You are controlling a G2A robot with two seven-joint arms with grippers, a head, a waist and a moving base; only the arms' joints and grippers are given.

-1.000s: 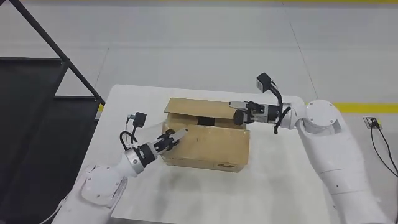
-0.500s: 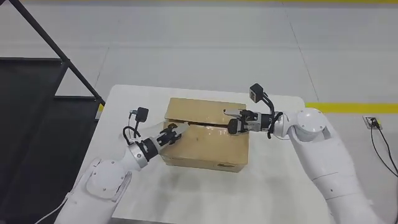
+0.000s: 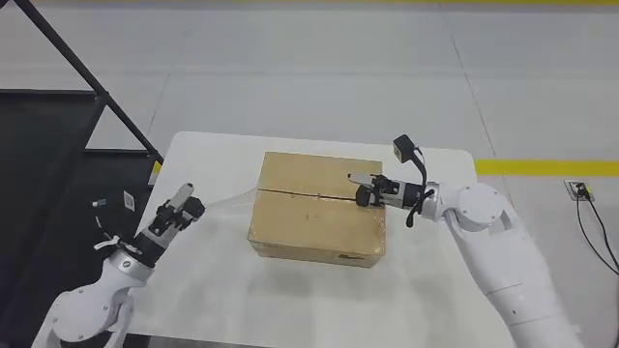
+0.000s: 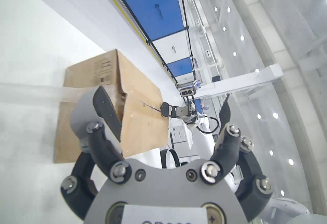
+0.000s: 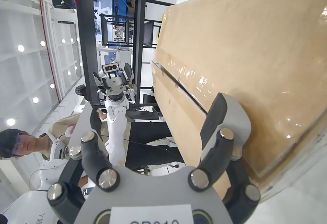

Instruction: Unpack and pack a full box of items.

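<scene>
- Box (image 3: 314,217), flaps closed, sits at table (image 3: 426,280) centre.
- Left gripper (image 3: 188,202): jaws spread, empty, at 9 o'clock of box, well apart.
- Right gripper (image 3: 362,188): jaws spread, at box's top seam, 3 o'clock end.

Glossy white arm shells (image 3: 481,209), black cables (image 3: 412,213) at wrists. On left gripper (image 4: 163,102) and right gripper (image 5: 155,111): grey plate (image 4: 163,194), black linkages (image 4: 102,148), silver screws (image 4: 118,171), dark pads (image 4: 106,107) (white label (image 4: 163,214) on plate).
</scene>
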